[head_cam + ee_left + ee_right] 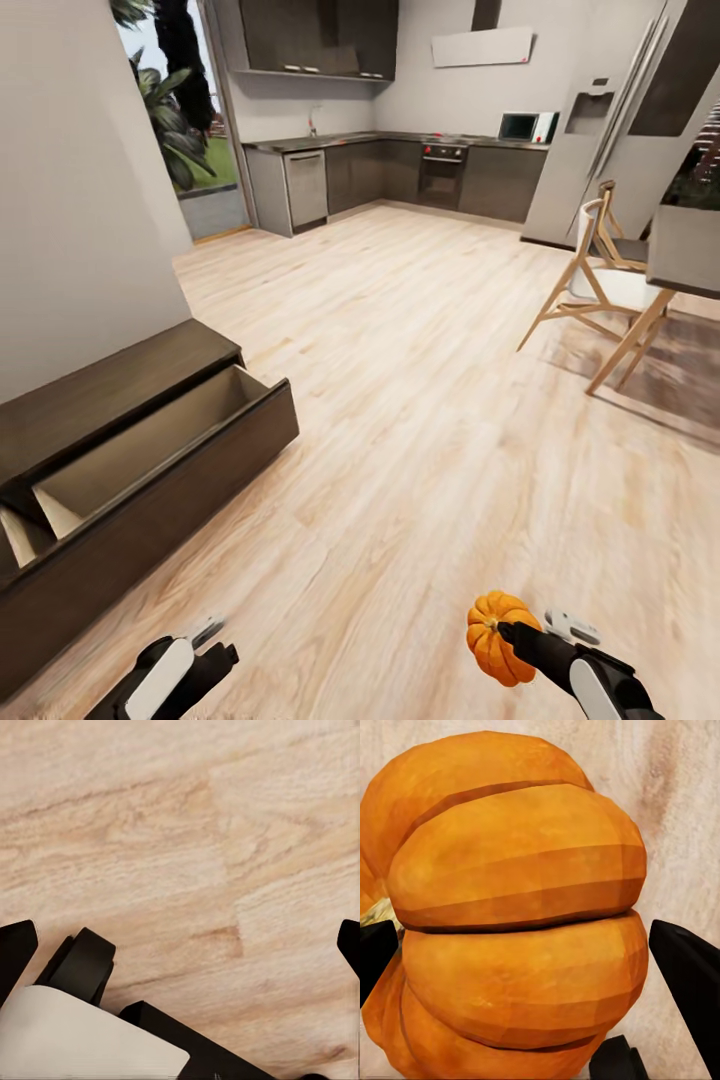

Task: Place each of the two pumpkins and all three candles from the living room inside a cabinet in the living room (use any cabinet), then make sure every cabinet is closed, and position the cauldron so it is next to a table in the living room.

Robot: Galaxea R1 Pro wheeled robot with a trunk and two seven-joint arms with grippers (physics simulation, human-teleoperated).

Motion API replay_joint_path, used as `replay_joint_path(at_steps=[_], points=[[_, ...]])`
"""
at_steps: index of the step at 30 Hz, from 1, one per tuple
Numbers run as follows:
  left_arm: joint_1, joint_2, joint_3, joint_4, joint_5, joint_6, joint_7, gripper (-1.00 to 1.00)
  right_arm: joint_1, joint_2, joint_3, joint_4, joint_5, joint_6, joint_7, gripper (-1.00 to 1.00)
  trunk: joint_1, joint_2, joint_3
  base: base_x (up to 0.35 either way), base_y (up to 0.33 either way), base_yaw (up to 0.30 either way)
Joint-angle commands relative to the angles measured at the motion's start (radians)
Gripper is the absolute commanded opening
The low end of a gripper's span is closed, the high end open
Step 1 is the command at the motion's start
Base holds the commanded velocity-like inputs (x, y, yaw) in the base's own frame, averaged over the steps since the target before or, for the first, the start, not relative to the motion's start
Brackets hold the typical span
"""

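Right hand (512,632) clamped on pumpkin (492,636) above wooden floor (420,420); left hand (180,945) fingers apart, holding nothing; cabinet (150,470) drawer open beyond left hand.

the left arm enters at the lower left of the head view, its black-and-white left gripper (207,640) low near the bottom edge; in the left wrist view its two dark fingertips (16,949) sit wide apart at the frame's opposite edges. the right arm comes in at the lower right, its black right gripper (505,632) closed on a small ribbed bright-orange pumpkin (497,637), black fingers (690,979) flanking the fruit.
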Motion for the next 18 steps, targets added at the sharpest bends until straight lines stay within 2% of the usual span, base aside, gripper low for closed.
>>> replay_joint_path(at_steps=[1,6,18], points=[[0.000,-0.001,0.000,0.000,0.000,0.000,0.000,1.00,0.000,0.000,0.000,0.000,-0.001,0.000,0.000,-1.00,-0.004,0.007,0.003,0.000,0.000,0.287],[0.000,-0.001,0.000,0.001,0.000,-0.005,0.000,1.00,0.000,0.001,0.000,0.000,-0.001,0.000,0.000,-1.00,-0.023,0.042,0.019,0.000,0.000,0.287],[0.000,-0.001,0.000,0.002,0.001,-0.006,-0.003,1.00,0.000,0.004,0.000,0.001,-0.001,0.000,0.000,-1.00,-0.023,0.042,0.019,0.000,0.000,0.286]])
